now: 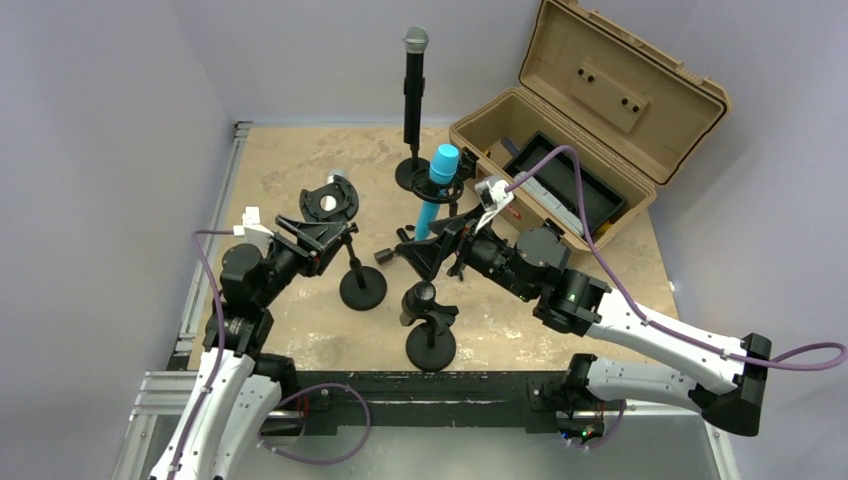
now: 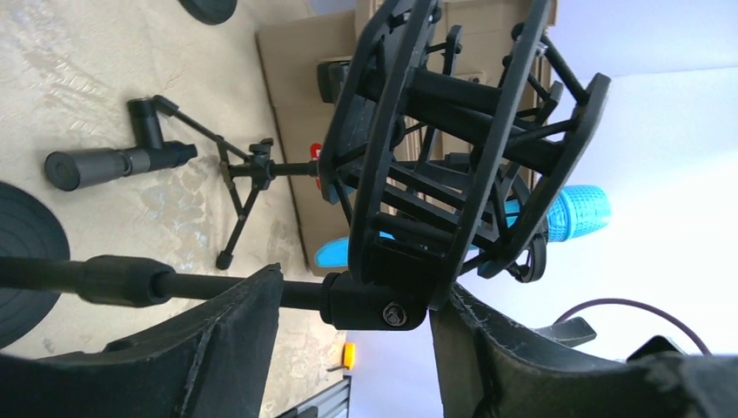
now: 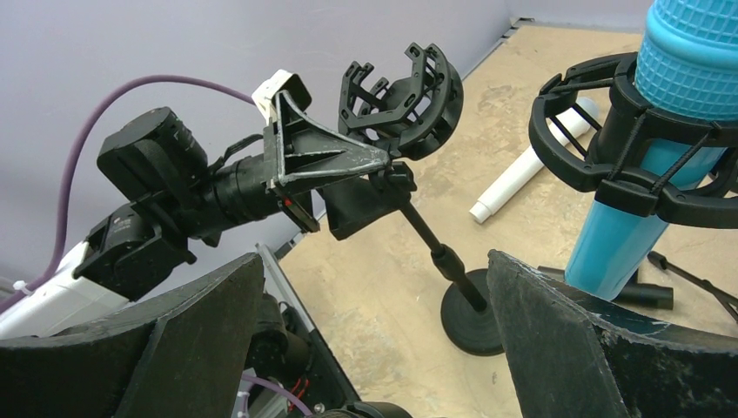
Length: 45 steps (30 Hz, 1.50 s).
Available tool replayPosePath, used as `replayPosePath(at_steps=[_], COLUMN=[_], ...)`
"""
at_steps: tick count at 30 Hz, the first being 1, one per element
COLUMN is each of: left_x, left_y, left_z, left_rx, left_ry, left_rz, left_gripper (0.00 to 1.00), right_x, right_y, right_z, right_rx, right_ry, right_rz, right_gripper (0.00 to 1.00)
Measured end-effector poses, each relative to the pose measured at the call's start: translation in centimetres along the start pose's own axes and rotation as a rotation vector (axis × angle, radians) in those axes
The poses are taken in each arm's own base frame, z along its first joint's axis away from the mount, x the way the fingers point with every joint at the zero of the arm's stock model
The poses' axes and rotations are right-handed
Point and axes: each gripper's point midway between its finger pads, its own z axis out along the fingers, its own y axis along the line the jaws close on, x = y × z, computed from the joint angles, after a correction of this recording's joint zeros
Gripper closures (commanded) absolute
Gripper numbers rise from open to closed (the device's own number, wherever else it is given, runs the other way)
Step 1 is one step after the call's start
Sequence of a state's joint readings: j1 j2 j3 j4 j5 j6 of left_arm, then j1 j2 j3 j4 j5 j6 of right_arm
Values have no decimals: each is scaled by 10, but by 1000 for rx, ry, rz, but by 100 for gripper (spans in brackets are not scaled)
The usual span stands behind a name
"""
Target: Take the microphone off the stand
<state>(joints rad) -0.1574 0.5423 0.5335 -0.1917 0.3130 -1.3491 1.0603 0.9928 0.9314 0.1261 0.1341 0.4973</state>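
While the top view lays out the whole table [image 1: 290, 160], the wrist views show the grippers up close. From above, the blue microphone [image 1: 440, 180] stands nearly upright at mid-table in a ring mount [image 3: 609, 165] on a tripod stand [image 2: 239, 174], just left of the open tan toolbox [image 1: 600, 110]. A black microphone [image 1: 413, 90] with a silver grille stands upright on its own round-based stand at the far edge. A third, short stand [image 1: 430, 330] sits near the arms.

The left wrist view looks along the rod of a round-based stand [image 1: 362, 288] at the left of the table. It shows the left gripper [image 2: 357, 340] half closed around the joint block under a black shock mount [image 2: 452, 148]. One finger [image 2: 522, 366] lies against the block and the other crosses the rod just beside it. Whether they clamp it cannot be told.

The right wrist view shows the right gripper [image 3: 374, 331] with its jaws spread wide and nothing between them. The blue microphone is just beyond its right-hand finger [image 3: 609, 348], apart from it. This view also shows a white tube [image 3: 531, 165] lying on the table beyond the ring mount.

A red patch [image 2: 320, 170] on the toolbox front is too small to read.
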Motion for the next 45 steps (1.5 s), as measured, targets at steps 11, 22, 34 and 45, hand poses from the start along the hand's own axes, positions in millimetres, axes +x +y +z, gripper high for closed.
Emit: replayPosePath(at_steps=[11, 22, 34, 45], left_x=[4, 2, 17, 22], left_y=[3, 14, 89, 79], left_z=[-1, 3, 17, -12], left_rx=[133, 192, -51, -182], left_ry=[-19, -61, 17, 106], left_rz=[52, 114, 173, 316], left_gripper=[50, 49, 28, 10], right_x=[0, 1, 0, 0], right_y=[0, 0, 0, 0], right_z=[0, 1, 0, 0], right_rx=[-1, 1, 0, 3], right_ry=[-2, 1, -2, -3], right_rz=[1, 0, 8, 8], right_gripper=[1, 1, 1, 1])
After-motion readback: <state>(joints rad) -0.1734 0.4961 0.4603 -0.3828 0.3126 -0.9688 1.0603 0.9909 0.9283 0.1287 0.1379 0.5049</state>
